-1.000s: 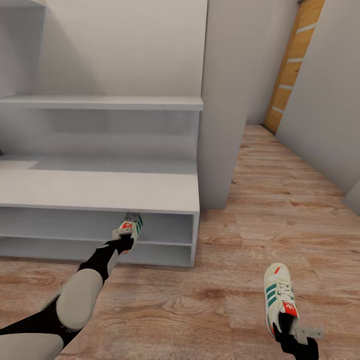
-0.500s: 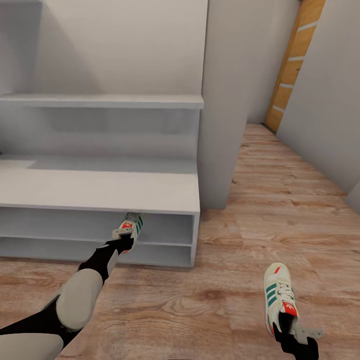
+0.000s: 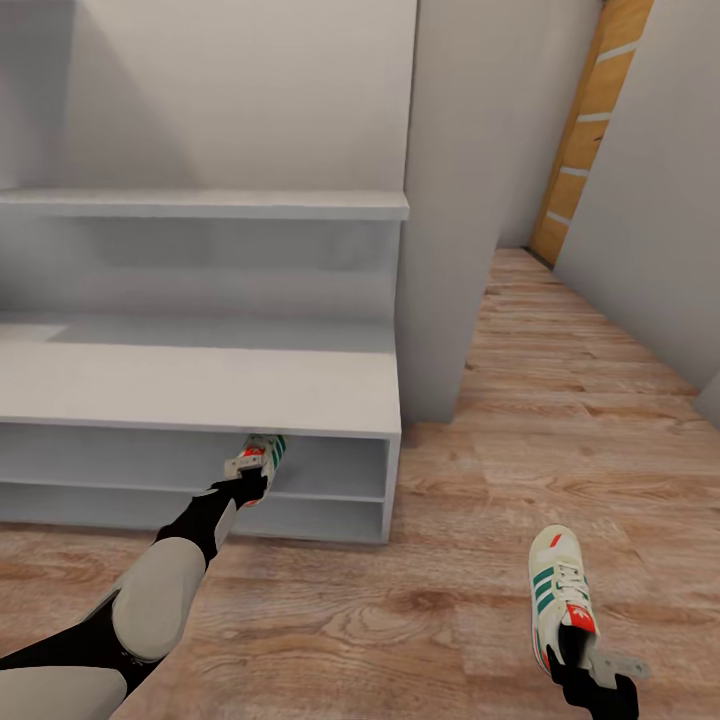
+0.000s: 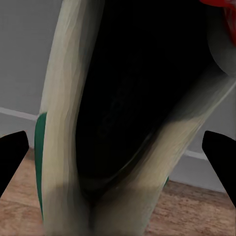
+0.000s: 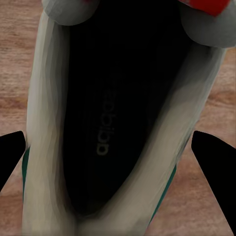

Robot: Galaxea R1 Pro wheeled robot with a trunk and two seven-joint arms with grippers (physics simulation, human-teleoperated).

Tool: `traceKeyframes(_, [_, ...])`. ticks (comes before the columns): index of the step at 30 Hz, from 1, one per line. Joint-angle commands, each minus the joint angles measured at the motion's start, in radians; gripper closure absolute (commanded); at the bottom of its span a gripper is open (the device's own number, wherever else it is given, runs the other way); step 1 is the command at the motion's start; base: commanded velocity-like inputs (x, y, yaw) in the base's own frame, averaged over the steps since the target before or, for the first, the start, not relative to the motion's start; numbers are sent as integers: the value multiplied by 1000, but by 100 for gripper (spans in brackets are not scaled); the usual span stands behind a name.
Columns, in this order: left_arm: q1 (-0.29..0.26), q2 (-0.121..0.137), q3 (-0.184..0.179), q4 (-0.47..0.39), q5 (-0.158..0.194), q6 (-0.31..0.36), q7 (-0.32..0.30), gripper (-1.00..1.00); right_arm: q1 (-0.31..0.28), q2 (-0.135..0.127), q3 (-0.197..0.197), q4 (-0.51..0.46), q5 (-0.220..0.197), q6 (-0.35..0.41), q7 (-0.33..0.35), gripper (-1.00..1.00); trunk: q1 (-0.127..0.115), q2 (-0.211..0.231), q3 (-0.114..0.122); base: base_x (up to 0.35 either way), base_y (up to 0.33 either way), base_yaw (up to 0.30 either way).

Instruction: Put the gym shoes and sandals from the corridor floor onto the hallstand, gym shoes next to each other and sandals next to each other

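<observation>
step: placing gym shoes | left claw [image 3: 243, 487] pinching one gym shoe [image 3: 262, 455] at hallstand [image 3: 200, 385] lower shelf mouth | right claw [image 3: 590, 672] pinching second shoe [image 3: 561, 590] over corridor floor [image 3: 450, 560], right, near | next: likely seat left shoe, bring right alongside

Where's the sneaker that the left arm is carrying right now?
In the head view, the left gripper holds that gym shoe at the open front of the hallstand, just under its bench top, toward the unit's right end.
</observation>
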Motion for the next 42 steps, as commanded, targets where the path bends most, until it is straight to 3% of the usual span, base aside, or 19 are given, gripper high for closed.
traceKeyframes(1, [-1,-1,8,-4,-8,5,-9,100,-1,0,-9,1,7,-4,6,100,0,0,-1,114,-59,0])
traceKeyframes(33, [-1,-1,8,-8,-8,5,-7,100,-1,0,-8,1,6,-5,7,100,0,0,-1,64,-22,0])
traceKeyframes(39, [-1,-3,8,-8,-7,6,-7,100,-1,1,-11,1,5,-5,7,100,23,-42,-25,0,0,0])
traceKeyframes(42, [-1,-2,8,-8,-7,6,-7,100,-1,1,-10,0,5,-5,7,100,23,-42,-27,0,0,0])
